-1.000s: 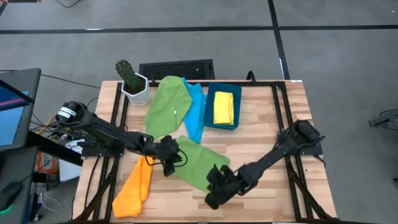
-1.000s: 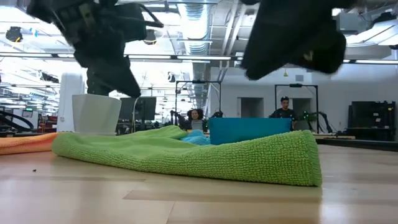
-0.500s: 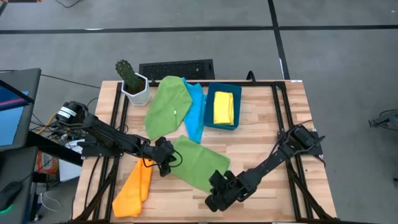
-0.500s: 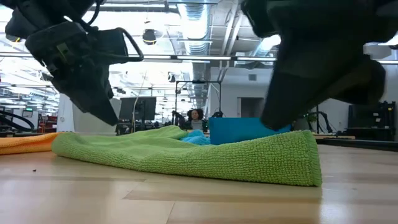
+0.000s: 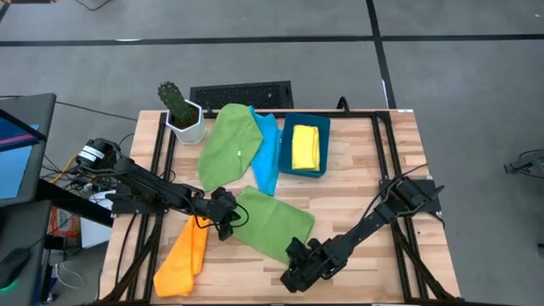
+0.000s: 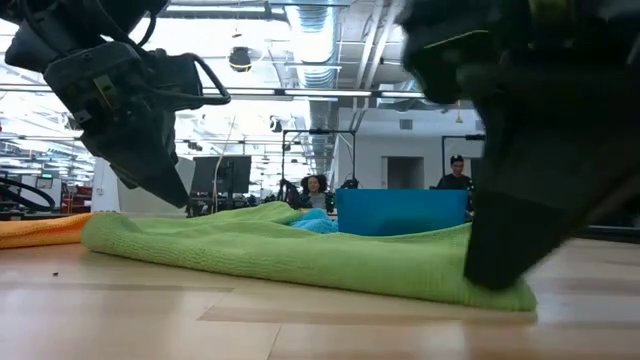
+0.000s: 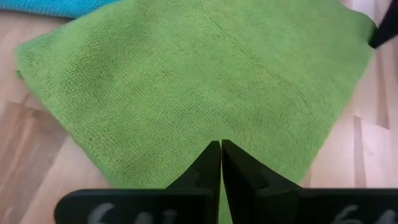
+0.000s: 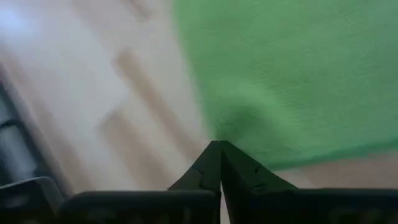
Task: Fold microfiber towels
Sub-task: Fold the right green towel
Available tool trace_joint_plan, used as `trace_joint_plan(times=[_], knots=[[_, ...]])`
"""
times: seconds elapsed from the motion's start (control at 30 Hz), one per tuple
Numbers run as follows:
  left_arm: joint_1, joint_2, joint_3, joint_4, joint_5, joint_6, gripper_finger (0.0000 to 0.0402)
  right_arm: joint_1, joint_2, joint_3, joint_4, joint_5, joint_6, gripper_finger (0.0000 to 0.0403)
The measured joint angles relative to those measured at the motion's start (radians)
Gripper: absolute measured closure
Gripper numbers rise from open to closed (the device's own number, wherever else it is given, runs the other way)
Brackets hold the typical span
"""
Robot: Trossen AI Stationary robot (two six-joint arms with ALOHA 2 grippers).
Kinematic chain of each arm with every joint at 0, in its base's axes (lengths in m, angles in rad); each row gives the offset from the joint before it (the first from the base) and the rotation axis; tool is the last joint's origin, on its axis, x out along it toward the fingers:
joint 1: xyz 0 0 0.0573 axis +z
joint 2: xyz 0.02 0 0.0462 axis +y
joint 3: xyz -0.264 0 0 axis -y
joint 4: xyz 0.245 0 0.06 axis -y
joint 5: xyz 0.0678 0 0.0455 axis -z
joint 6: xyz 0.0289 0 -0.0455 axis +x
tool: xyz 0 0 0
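Left gripper (image 5: 228, 214): we hold it shut and empty above the green towel (image 5: 270, 221).
Right gripper (image 5: 293, 252): shut and empty, pressing on the towel's near-right corner.
Advice: grip both corners, then lift both evenly.

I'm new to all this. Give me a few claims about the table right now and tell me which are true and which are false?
1. Both grippers are shut but not holding the front green towel. True: the left gripper is above it, the right gripper only presses on it.
2. The yellow towel lies in the blue bin. True.
3. The orange towel is in the bin. False: it lies on the table by the left arm.
4. The cactus pot sits on the keyboard. False: it stands beside it.
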Motion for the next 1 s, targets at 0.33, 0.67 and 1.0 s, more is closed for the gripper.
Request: trace_joint_plan(times=[0.33, 0.67, 1.0], knots=[[-0.004, 0.0, 0.0, 0.006, 0.005, -0.011, 0.0396, 0.028, -0.059, -0.005, -0.051, 0.032, -0.002, 0.0377], [-0.011, 0.01, 0.001, 0.056, -0.006, -0.022, 0.0396, 0.027, -0.06, -0.005, -0.066, 0.132, 0.006, 0.0387], [-0.057, 0.123, 0.001, 0.077, -0.004, -0.033, 0.0396, 0.042, -0.023, -0.005, -0.092, 0.075, 0.055, 0.0369]])
